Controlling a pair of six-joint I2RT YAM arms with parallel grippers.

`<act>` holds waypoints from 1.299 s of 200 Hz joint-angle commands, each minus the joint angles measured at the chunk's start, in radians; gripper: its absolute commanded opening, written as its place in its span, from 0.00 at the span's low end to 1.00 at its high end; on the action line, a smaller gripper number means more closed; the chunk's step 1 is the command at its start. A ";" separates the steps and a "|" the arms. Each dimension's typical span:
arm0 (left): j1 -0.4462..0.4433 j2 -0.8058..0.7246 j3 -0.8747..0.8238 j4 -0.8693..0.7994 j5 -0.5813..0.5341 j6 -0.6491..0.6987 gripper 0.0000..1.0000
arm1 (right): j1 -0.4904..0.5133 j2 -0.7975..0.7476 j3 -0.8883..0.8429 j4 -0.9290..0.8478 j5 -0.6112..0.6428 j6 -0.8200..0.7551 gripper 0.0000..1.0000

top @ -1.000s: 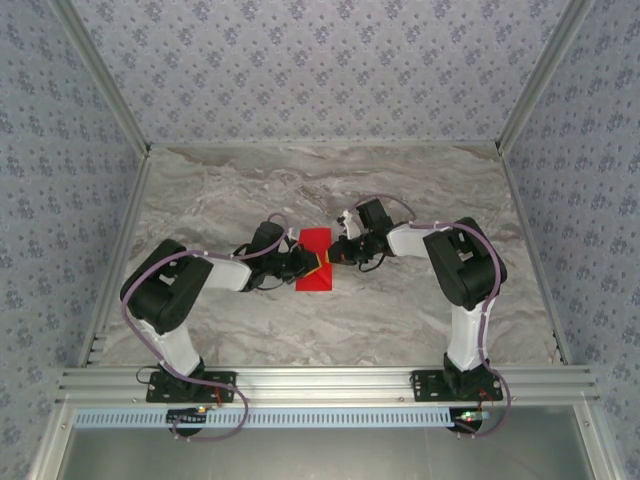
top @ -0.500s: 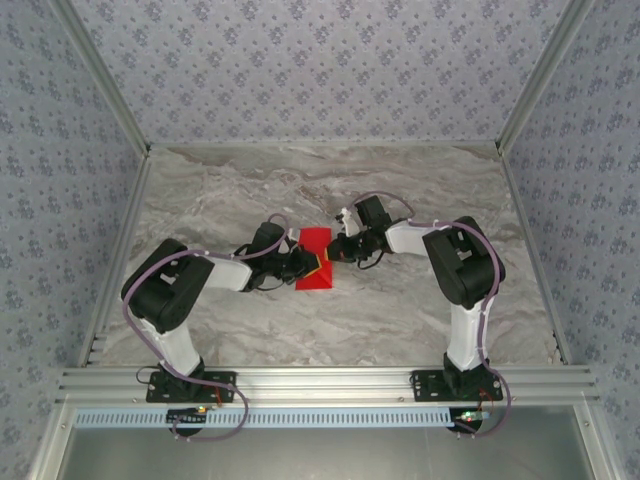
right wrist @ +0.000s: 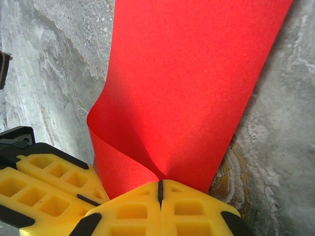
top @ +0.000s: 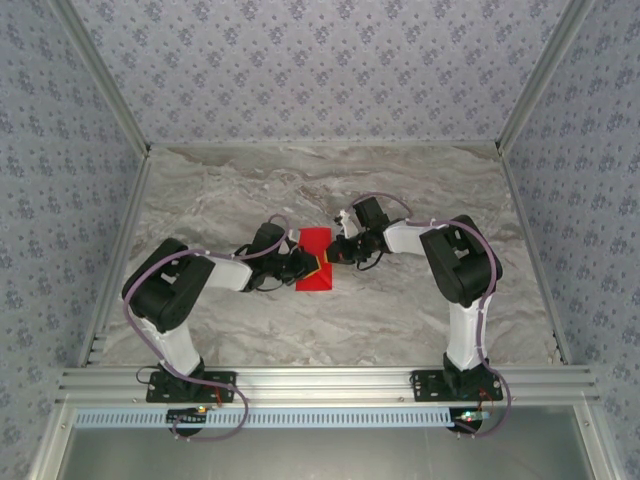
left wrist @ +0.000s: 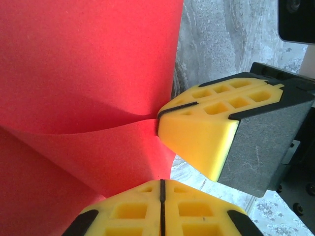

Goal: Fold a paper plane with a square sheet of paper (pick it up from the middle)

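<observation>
Near the middle of the marble surface (top: 420, 190), between the two arms, the red sheet of paper (top: 316, 241) lies partly flat and partly bowed upward. The left pincer (left wrist: 161, 184) and the right pincer (right wrist: 159, 184) are both clenched on it, almost tip to tip at nearly the same spot. To my eye a fold is being formed, and doing it well calls for the two to move as one, carrying the raised flap over until its edges line up before anything presses the crease; pulling apart would likely tear or skew such thin paper.
</observation>
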 commanded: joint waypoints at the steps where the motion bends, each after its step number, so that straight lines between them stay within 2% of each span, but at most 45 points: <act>1: -0.009 0.018 0.036 0.004 0.008 0.022 0.08 | 0.005 0.006 0.016 -0.034 0.015 -0.023 0.00; 260: -0.014 0.066 0.043 -0.081 -0.032 0.022 0.07 | 0.007 0.036 0.040 -0.060 0.038 -0.030 0.00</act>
